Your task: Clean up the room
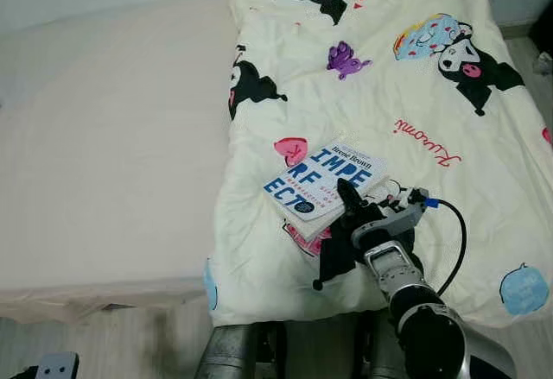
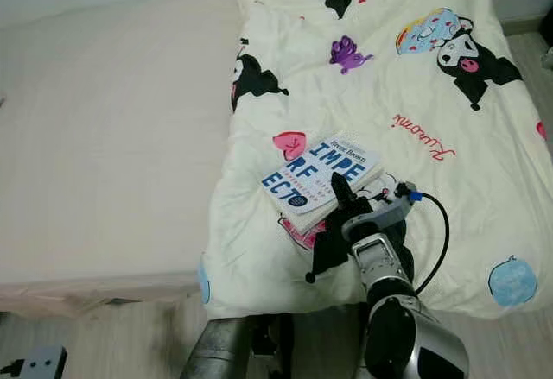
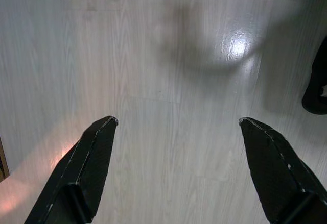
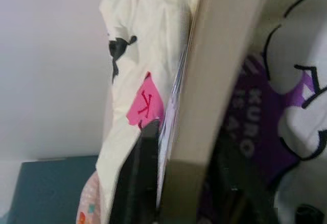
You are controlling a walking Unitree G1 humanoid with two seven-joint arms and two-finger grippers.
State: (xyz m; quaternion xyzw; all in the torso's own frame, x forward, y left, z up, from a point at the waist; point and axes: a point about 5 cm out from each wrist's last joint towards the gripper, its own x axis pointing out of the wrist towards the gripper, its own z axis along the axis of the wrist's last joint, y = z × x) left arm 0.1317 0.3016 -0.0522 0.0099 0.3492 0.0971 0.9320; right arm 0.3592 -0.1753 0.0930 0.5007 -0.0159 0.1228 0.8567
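Left eye view: right tool [image 1: 344, 224] pinches one book [image 1: 324, 180] on one quilt [image 1: 415, 94]; left tool [image 3: 179, 168] spread.

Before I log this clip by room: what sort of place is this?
Most likely a bedroom: a bed with a bare cream mattress, a cartoon-print cream quilt spread across it, and a white paperback book lying there, gripped by the right gripper.

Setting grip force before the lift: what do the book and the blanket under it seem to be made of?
The book looks like a paperback: a smooth printed card cover over a visible stack of paper page edges. The blanket looks like soft woven fabric, matte, with creases and printed cartoon figures. The right end effector has one finger on the cover and one below the book's edge.
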